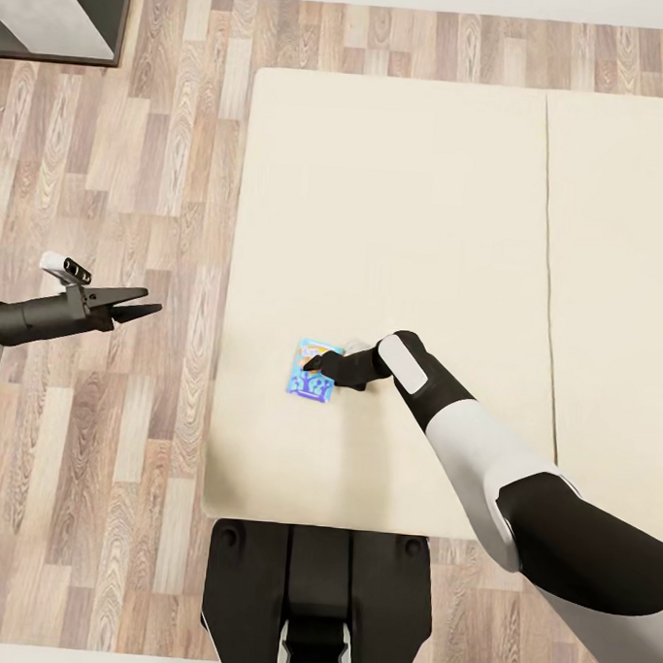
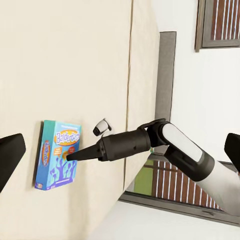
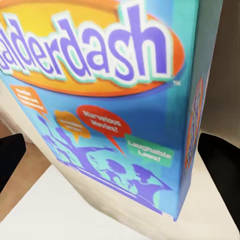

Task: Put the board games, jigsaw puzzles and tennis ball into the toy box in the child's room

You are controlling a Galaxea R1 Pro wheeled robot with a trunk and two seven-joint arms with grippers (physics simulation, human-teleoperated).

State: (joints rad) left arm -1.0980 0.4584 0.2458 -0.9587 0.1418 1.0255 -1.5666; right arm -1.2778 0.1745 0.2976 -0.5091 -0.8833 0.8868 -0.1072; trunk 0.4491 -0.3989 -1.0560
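Observation:
A small blue board game (image 1: 310, 377), a box printed "Balderdash", lies flat on the cream bed (image 1: 397, 199) near its front left corner. My right gripper (image 1: 317, 363) reaches in from the right and hovers right over the box. In the right wrist view its two dark fingers (image 3: 11, 159) stand apart at either side of the box (image 3: 115, 100), which looks very close. In the left wrist view the right gripper's tips (image 2: 71, 157) sit at the box's face (image 2: 56, 156). My left gripper (image 1: 143, 307) is open and holds nothing, out over the floor left of the bed.
Wooden floor (image 1: 102, 436) runs along the bed's left and front sides. A seam line (image 1: 549, 265) crosses the mattress on the right. A dark grey cabinet (image 1: 57, 11) stands at the far left corner. My own base (image 1: 318, 593) is against the bed's front edge.

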